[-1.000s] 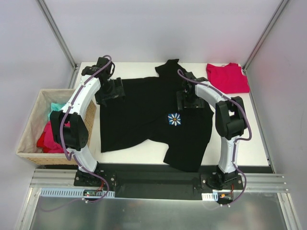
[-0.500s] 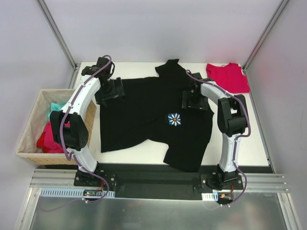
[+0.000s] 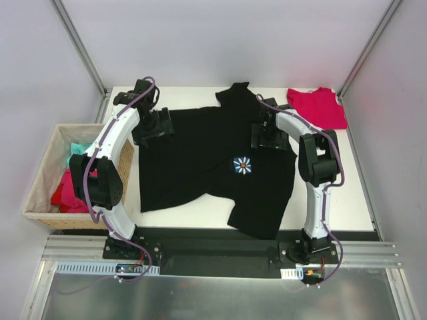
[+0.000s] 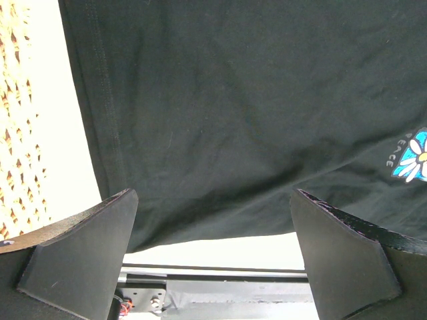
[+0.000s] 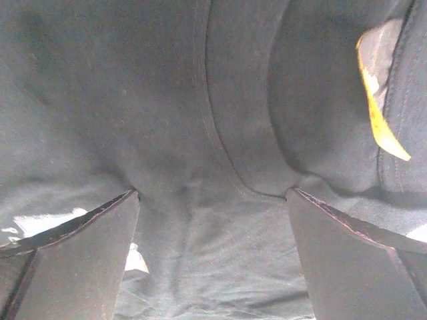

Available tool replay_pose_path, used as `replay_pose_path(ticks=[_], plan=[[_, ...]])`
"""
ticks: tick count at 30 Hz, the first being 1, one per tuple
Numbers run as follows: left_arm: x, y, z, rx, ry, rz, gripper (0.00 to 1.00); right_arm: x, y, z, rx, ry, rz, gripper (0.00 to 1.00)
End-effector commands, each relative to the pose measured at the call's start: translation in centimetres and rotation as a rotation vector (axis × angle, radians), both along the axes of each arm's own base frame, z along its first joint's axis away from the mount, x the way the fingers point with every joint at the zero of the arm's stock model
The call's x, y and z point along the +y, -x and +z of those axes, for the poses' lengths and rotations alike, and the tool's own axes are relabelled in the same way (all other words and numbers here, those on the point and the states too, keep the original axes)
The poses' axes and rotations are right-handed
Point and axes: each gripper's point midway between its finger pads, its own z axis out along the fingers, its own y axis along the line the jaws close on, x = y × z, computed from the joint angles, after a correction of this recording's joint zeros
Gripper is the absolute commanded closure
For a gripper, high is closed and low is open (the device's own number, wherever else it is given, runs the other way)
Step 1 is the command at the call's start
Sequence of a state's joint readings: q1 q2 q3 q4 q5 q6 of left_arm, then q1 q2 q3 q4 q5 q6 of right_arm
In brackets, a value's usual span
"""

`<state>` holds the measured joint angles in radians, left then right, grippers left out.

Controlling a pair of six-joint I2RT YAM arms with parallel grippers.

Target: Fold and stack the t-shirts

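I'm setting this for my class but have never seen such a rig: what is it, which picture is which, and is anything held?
Two robot arms stand at the near edge of the table. One picture looks down from above; two come from wrist cameras, with dark fingers in view. A black shirt lies spread on it, a red shirt at the far right corner, a basket of clothes to the left. The left claw and right claw are open over the black shirt, holding nothing.

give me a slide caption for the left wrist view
Open left gripper poised over the black t-shirt, basket at the frame's left edge.
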<state>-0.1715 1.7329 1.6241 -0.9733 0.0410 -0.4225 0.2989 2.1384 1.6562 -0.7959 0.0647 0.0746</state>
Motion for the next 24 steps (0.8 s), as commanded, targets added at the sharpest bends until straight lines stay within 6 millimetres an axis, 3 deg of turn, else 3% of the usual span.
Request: replay_pose_path(ticks=[1, 8, 12, 18, 21, 22, 23, 24], plan=[[-0.2, 0.3, 1.3, -0.034, -0.006, -0.007, 0.01, -0.8, -1.7, 0.6, -0.008, 0.015, -0.040, 0.03], [-0.2, 0.2, 1.1, -0.030, -0.009, -0.008, 0.01, -1.9, -5.4, 1.2, -0.040, 0.010, -0.080, 0.04], [-0.2, 0.1, 0.8, -0.023, -0.011, -0.009, 0.01, -3.2, -7.0, 0.0, -0.026, 0.010, -0.123, 0.03], [-0.5, 0.1, -0.9, 0.031, -0.005, -0.017, 0.01, -4.6, -9.3, -0.3, -0.051, -0.011, -0.187, 0.03], [-1.5, 0.7, -2.1, 0.078, 0.021, -0.036, 0.01, -4.3, -9.5, 1.6, -0.093, -0.031, -0.175, 0.03], [-1.9, 0.9, -2.8, 0.102, 0.022, -0.047, 0.01, -4.4, -8.0, 0.9, -0.067, -0.016, -0.170, 0.03], [-2.2, 1.2, -3.2, 0.116, 0.018, -0.048, 0.01, -4.2, -9.2, 4.4, -0.192, -0.041, -0.165, 0.04], [-2.6, 1.7, -4.0, 0.141, 0.014, -0.056, 0.01, -4.0, -9.1, 5.7, -0.243, -0.035, -0.154, 0.03]])
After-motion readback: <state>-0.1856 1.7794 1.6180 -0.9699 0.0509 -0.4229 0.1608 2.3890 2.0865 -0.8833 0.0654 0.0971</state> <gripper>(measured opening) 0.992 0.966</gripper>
